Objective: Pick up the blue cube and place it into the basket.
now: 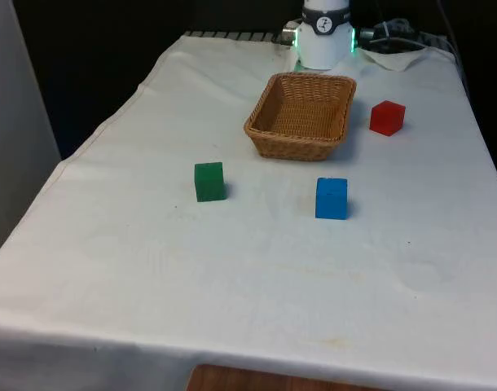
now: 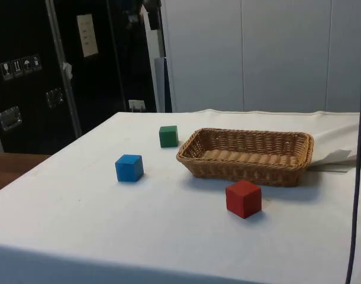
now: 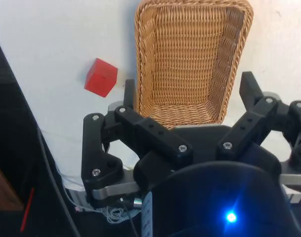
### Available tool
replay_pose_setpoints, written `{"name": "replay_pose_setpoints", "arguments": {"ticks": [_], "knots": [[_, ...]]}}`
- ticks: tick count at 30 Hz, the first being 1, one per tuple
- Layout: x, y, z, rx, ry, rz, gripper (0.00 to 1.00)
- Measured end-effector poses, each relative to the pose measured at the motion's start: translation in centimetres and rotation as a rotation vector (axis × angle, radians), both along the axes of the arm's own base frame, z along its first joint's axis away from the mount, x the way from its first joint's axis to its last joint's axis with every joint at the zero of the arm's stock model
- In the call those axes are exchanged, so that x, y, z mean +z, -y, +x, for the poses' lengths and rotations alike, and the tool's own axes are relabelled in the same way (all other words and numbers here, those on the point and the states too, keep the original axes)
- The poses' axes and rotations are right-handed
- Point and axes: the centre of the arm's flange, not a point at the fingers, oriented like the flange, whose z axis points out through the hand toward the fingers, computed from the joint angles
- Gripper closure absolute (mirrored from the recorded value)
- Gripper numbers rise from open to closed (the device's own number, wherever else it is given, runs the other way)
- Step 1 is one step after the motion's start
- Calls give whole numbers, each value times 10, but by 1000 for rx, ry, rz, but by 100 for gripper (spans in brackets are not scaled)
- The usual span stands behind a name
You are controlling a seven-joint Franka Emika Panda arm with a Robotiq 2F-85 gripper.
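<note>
The blue cube [image 1: 331, 198] stands on the white cloth, nearer the camera than the wicker basket [image 1: 293, 148] in the front view. From the side it is the blue cube [image 2: 129, 167] left of the basket [image 2: 245, 168]. The basket holds nothing. My gripper [image 3: 188, 91] hangs high over the basket's [image 3: 190, 59] near end, open, with nothing between its fingers [image 3: 128, 94]. It is far from the blue cube.
A green cube [image 1: 208, 181] sits to the front view's left of the blue one, also seen as the green cube [image 2: 168, 136]. A red cube [image 1: 387, 117] lies beside the basket on the front view's right, and appears as the red cube [image 2: 244, 198] and the red cube [image 3: 100, 77].
</note>
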Motion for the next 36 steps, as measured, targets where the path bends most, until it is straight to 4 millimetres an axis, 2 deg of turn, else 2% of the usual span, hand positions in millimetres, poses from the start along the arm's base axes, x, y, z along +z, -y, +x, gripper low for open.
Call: {"name": "replay_pose_setpoints", "arguments": {"ticks": [18,36], "knots": [[-24,-14,29,-11,26,-10,0],[-61,-55,45,0,57,-62,0]]}}
